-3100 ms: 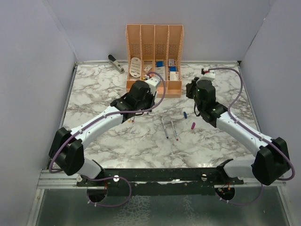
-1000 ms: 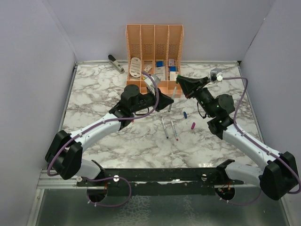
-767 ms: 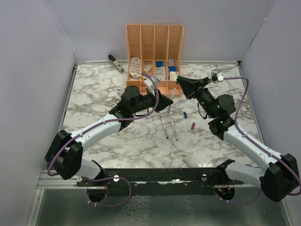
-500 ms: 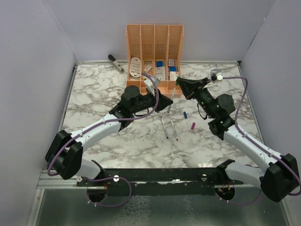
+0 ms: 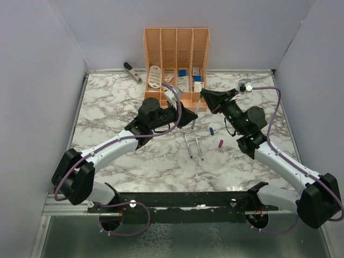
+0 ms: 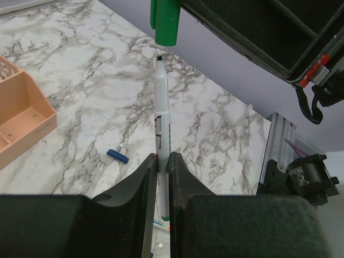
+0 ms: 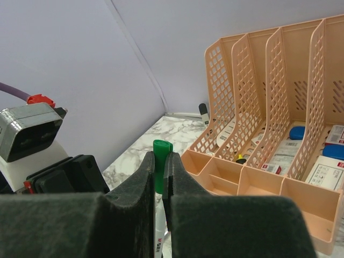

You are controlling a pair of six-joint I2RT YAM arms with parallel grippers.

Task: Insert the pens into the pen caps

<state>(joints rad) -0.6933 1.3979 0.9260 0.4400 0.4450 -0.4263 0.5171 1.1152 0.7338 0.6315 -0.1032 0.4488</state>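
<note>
The left gripper (image 6: 163, 159) is clenched on a pen (image 6: 162, 113), grasping it low on the barrel. In the left wrist view the pen's long axis runs straight up the middle of the frame, dark tip uppermost. Right above that tip, at the top centre of the frame, hangs the green cap (image 6: 165, 21), open end down and in line with the pen; a thin gap shows between tip and cap.

The right gripper (image 7: 159, 157) is closed on that green cap (image 7: 161, 148), with the pen's white barrel (image 7: 158, 236) showing below it at the bottom of the frame.

In the top view the held pen (image 5: 196, 112) sits above the middle of the table (image 5: 107, 107), slanting from upper right to lower left, just below the organizer (image 5: 176, 40). Lower in the frame two more pens (image 5: 188, 145) lie side by side on the marble, with a blue cap (image 5: 212, 130) and a magenta cap (image 5: 220, 143) to their right.
</note>
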